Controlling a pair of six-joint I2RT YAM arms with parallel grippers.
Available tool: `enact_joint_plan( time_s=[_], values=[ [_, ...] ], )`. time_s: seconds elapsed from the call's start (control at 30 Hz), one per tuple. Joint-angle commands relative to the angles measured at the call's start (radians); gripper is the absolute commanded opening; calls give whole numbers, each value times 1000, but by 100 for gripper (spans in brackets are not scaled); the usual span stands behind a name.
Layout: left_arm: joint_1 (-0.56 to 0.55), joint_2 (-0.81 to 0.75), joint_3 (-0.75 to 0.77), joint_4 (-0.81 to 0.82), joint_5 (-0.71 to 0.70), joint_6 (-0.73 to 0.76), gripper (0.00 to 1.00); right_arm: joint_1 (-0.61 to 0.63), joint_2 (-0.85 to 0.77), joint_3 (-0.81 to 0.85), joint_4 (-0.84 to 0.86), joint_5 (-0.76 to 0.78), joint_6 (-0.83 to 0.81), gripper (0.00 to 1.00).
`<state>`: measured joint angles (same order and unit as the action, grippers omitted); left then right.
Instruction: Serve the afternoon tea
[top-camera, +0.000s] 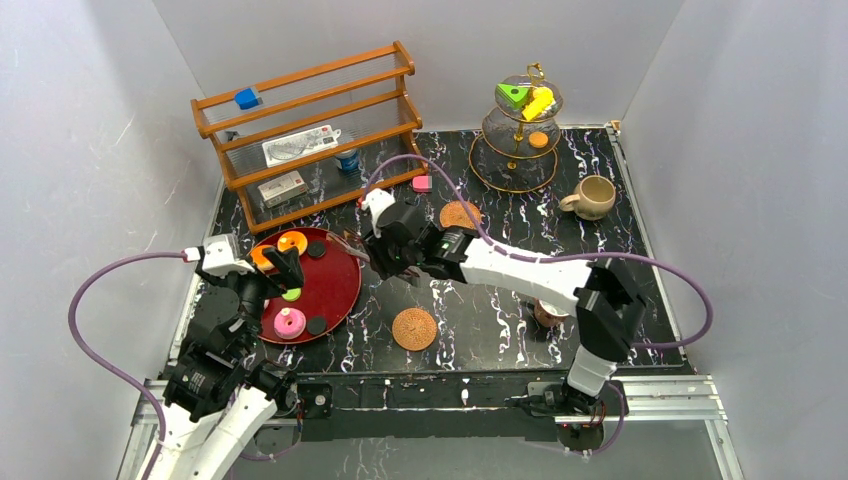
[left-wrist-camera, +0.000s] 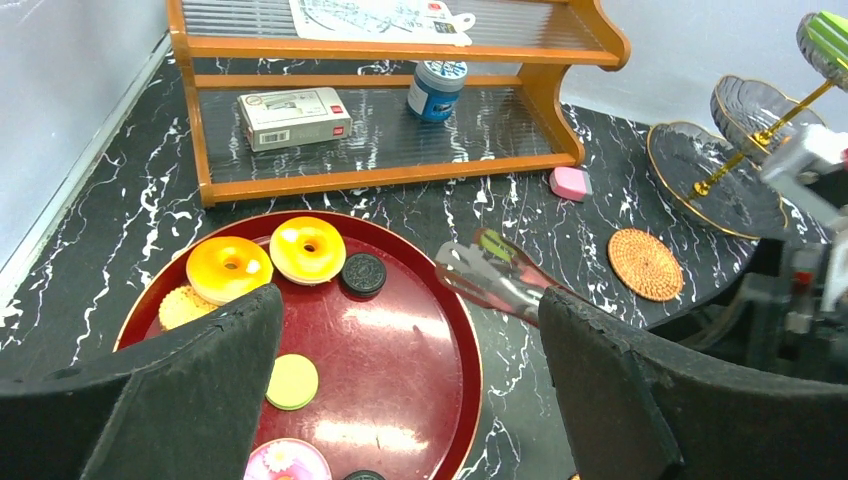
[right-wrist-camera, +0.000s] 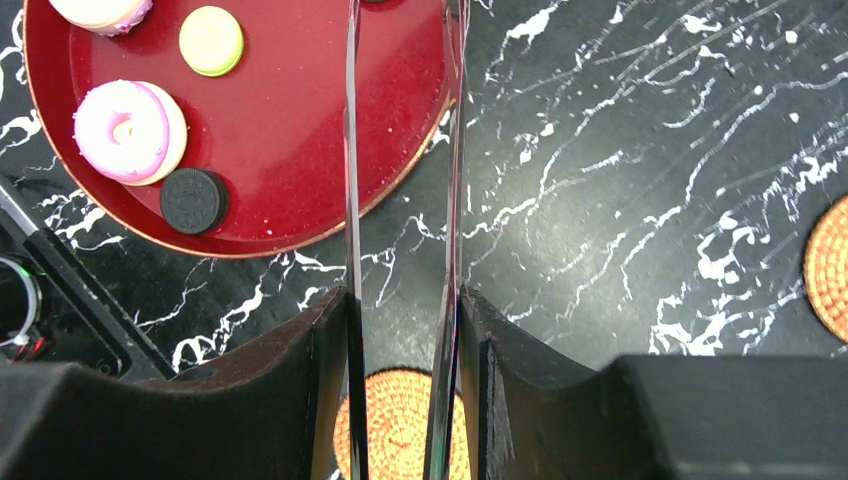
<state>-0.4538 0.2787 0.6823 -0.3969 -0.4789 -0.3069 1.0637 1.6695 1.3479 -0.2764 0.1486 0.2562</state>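
My right gripper (top-camera: 385, 250) is shut on clear tongs (right-wrist-camera: 352, 150). The tong blades stand apart and their tips (left-wrist-camera: 462, 268) are over the right rim of the red tray (top-camera: 340, 285). My left gripper (left-wrist-camera: 405, 330) is open and empty above the tray's near left part. The tray holds a pink donut (right-wrist-camera: 128, 130), two orange donuts (left-wrist-camera: 229, 268), a yellow-green disc (left-wrist-camera: 292, 381) and black discs (left-wrist-camera: 363, 272). The tiered stand (top-camera: 518, 160) carries a green wedge (top-camera: 513, 95), a yellow piece (top-camera: 539, 103) and an orange cookie (top-camera: 538, 140). The beige mug (top-camera: 592, 197) stands at the right. The pinkish-brown cup (top-camera: 548, 314) is half hidden by my right arm. One coaster (top-camera: 414, 328) lies near, one (top-camera: 459, 214) farther back.
A wooden shelf (top-camera: 310, 130) at the back left holds a blue cube (top-camera: 247, 98), white printed boxes and a blue can (left-wrist-camera: 436, 88). A pink block (top-camera: 422, 183) lies in front of it. White walls close in the black marble table (top-camera: 600, 250).
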Motion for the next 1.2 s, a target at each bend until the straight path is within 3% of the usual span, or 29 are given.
enact_joint_plan(
  time_s=[0.0,0.4,1.17],
  values=[
    [-3,-19,0,16,-52,-3,96,30,64,106,79,41,-65,51],
    [-3,-39,1,8,-79,-12,95,69,277,287,-4,51,-162,53],
    [-3,-55,0,3,-70,-15,96,69,443,426,-81,89,-219,51]
  ],
)
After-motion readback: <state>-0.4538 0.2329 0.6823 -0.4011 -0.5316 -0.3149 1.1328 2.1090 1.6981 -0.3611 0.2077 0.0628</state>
